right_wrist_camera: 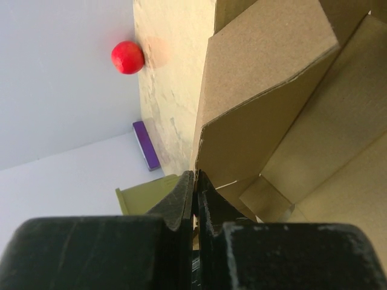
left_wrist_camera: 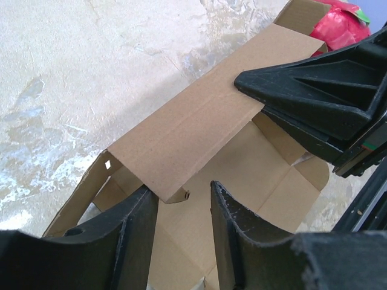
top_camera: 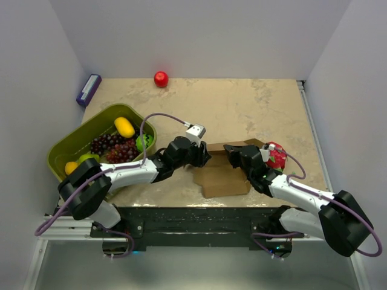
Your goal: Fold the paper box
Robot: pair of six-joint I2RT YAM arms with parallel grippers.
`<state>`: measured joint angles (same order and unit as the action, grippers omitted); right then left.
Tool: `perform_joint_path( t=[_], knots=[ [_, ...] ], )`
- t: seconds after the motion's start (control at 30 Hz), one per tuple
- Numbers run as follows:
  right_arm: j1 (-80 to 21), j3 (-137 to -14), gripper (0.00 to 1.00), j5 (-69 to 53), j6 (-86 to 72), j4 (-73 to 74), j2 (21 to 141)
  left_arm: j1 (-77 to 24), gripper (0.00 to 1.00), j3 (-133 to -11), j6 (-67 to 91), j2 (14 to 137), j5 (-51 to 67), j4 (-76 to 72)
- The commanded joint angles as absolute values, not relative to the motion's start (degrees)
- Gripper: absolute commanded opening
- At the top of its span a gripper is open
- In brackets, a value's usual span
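The paper box (top_camera: 227,178) is a brown cardboard sheet lying partly folded near the table's front edge, between my two arms. One long flap (left_wrist_camera: 193,127) is raised and folded over the base. My right gripper (top_camera: 231,151) is shut on the edge of that flap (right_wrist_camera: 266,90), and the cardboard runs in between its fingertips (right_wrist_camera: 195,176). My left gripper (left_wrist_camera: 184,196) stands open at the flap's near corner, which sits between its fingers without being pinched. From above, the left gripper (top_camera: 204,158) is at the box's left end.
An olive-green basket (top_camera: 66,151) of fruit stands at the left. A red ball (top_camera: 161,78) and a purple box (top_camera: 88,89) lie by the back wall. A red strawberry-like thing (top_camera: 277,155) sits just right of the box, behind the right gripper.
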<state>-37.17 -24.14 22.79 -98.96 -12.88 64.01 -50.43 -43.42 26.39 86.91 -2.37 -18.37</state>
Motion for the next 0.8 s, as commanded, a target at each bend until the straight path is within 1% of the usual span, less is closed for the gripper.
perform_joint_path(
  t=[0.0, 0.07, 0.2, 0.27, 0.3, 0.4, 0.47, 0.63, 0.67, 0.73, 0.77],
  knots=[
    [-37.62, -24.26, 0.0, 24.52, -97.73, -13.45, 64.6, -50.27, 0.44, -45.44, 26.54, 86.84, -2.02, -24.52],
    [-37.62, -24.26, 0.0, 24.61, -97.74, -13.36, 64.6, -50.27, 0.45, -44.39, 26.46, 85.53, -2.11, -24.26],
    [-37.53, -24.26, 0.0, 24.87, -97.91, -13.1, 64.07, -50.27, 0.58, -41.76, 25.32, 82.54, -2.72, -21.01],
    [-37.53, -24.0, 0.0, 24.96, -97.82, -13.1, 63.81, -50.27, 0.62, -38.78, 24.96, 80.35, -3.25, -19.96],
    [-37.53, -23.91, 0.0, 24.96, -97.91, -13.1, 63.72, -50.27, 0.66, -37.63, 24.87, 79.46, -3.43, -19.86],
    [-37.62, -23.82, 0.0, 24.87, -98.0, -13.1, 63.37, -50.27, 0.71, -33.58, 24.61, 76.65, -4.13, -19.86],
    [-37.53, -23.99, 0.0, 25.05, -97.82, -13.01, 63.28, -50.27, 0.71, -32.18, 24.09, 75.77, -5.53, -19.25],
    [-37.62, -24.08, 0.0, 24.7, -97.73, -13.09, 63.46, -50.1, 0.6, -32.34, 23.38, 76.37, -11.33, -16.35],
    [-37.53, -24.0, 0.0, 24.7, -97.73, -13.1, 63.54, -50.1, 0.54, -32.6, 23.38, 76.99, -13.34, -15.65],
    [-37.53, -23.99, 0.0, 24.61, -97.74, -13.1, 63.55, -50.01, 0.48, -33.13, 23.55, 78.39, -15.2, -15.29],
    [-37.53, -23.91, 0.0, 24.61, -97.73, -13.1, 63.54, -49.92, 0.42, -33.31, 23.55, 79.09, -16.34, -15.12]
  ],
)
